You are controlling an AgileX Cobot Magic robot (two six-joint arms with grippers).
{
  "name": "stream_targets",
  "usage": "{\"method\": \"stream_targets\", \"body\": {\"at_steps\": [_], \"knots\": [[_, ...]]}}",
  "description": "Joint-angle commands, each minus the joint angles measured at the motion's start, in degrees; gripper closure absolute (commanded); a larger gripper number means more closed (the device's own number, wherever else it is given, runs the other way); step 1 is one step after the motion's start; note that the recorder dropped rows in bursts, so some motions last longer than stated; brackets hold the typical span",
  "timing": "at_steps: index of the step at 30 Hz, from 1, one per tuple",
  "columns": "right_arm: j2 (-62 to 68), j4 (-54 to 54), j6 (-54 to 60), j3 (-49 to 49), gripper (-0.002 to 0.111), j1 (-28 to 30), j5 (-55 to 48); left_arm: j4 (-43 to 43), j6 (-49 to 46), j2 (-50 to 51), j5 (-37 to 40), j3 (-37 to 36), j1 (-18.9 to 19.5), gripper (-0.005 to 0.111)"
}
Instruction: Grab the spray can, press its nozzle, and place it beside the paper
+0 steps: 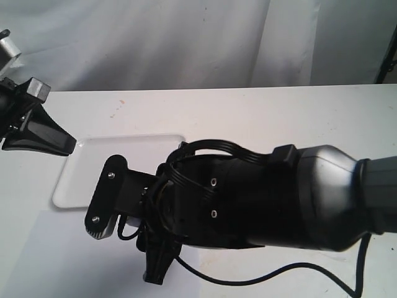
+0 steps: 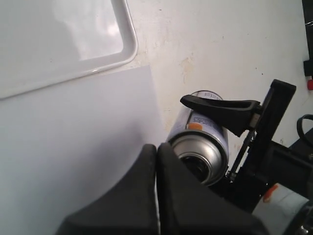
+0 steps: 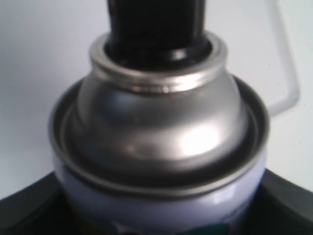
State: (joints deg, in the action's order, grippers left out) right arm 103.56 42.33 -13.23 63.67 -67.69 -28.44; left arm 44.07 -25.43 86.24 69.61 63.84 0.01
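Right gripper (image 3: 156, 210) clamps the spray can (image 2: 200, 139) round its body, at the edge of the paper (image 2: 73, 156). Left gripper (image 2: 156, 152), tips pressed together, stands off from the nozzle (image 3: 156, 24); I judge it should press straight down the axis, clamp firm

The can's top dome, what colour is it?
Silver. The dome of the can shows best in the right wrist view.

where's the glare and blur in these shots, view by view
exterior view: right arm is a dark underexposed mass covering the middle; left wrist view: soft glare on the tray, left gripper dark and soft up close; right wrist view: spray can soft-focus, hot highlight on its silver dome, nozzle cropped.
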Motion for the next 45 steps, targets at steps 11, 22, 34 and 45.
{"method": "stream_targets", "body": {"at_steps": [11, 22, 34, 45], "knots": [[-0.8, -10.2, 14.4, 0.6, 0.108, 0.0, -5.1, 4.5, -3.8, 0.0, 0.4, -7.5, 0.1, 0.107], [-0.8, -16.7, 20.6, 0.6, 0.108, 0.0, -6.9, 9.0, -6.6, 0.0, 0.4, -12.9, 0.0, 0.107], [-0.8, -17.3, 20.6, 0.6, 0.108, 1.7, -5.0, 13.8, -10.8, 0.0, 0.4, -17.0, 0.0, 0.107], [-0.6, -17.3, 20.4, 0.6, 0.108, 1.7, -4.3, 13.4, -10.8, 3.5, 0.4, -17.0, -2.9, 0.107]]}}
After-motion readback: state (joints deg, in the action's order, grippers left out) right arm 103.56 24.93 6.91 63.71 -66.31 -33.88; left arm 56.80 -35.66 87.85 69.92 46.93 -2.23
